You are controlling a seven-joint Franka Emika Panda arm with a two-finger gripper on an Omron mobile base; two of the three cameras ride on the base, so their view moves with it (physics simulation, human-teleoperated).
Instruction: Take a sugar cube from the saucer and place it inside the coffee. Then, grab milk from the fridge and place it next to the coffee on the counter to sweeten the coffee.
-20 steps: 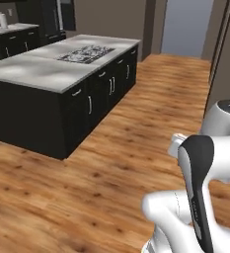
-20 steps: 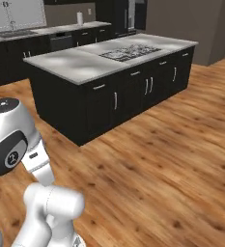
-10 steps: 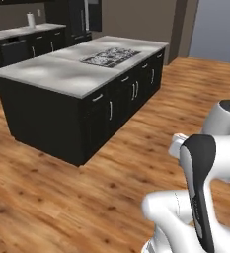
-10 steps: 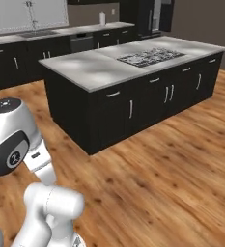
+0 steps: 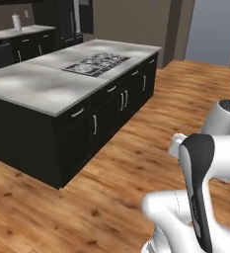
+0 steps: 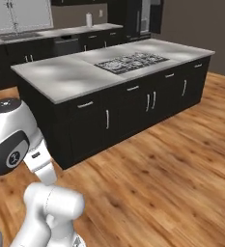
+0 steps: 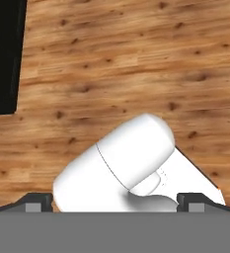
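Note:
In the hand view my gripper [image 7: 116,203] is open, its two dark fingertips [image 7: 37,202] far apart with nothing between them, and it looks down at the wooden floor [image 7: 136,59]. My arm [image 5: 200,197] is folded close over the base. The sugar cube, saucer, coffee and milk are out of view. A light-topped counter [image 6: 61,32] over black cabinets runs along the back wall. Beside it stands a tall black unit [image 6: 142,18] [image 5: 71,20] with silver handles, which may be the fridge, with its doors shut.
A black kitchen island [image 5: 62,84] [image 6: 109,67] with a plain grey top and a stove [image 5: 95,63] stands ahead of me. A paper towel roll [image 5: 16,21] stands on the back counter. Wooden floor [image 6: 181,169] lies open to the island's right.
The whole picture has shifted: the base has driven and turned, so the island now sits larger and nearer in both base views. The arm's pose and the open jaws are unchanged.

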